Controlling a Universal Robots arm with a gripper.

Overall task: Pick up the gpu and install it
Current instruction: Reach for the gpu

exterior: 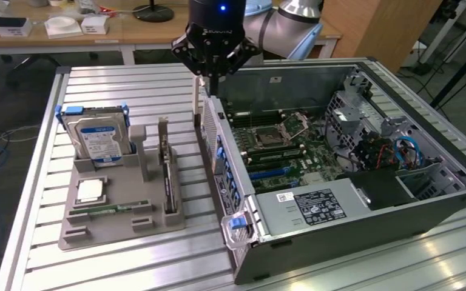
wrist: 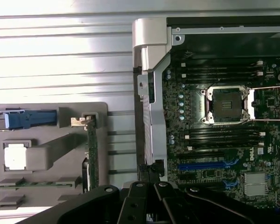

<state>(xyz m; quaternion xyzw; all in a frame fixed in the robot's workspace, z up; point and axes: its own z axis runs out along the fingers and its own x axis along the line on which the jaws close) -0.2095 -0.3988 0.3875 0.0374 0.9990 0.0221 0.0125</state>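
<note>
On the slatted metal table [exterior: 128,85], we find the gpu [exterior: 167,167] standing on edge in a grey holder [exterior: 119,233], with the gripper [exterior: 211,85] well apart from it.

We see the card as a thin green strip from above, a dark block along one face and a silver bracket [wrist: 79,122] at one end. Beside it in the holder stand a hard drive [exterior: 97,142] with a blue label, a small square chip [exterior: 91,191] and a narrow memory stick [exterior: 107,209]. The gripper hangs over the far end of the open computer case [exterior: 338,254], fingers pressed together on nothing. The case's side wall rises between the holder and the motherboard [exterior: 273,139], whose blue slots [wrist: 205,164] lie bare near the power supply [exterior: 314,206].
</note>
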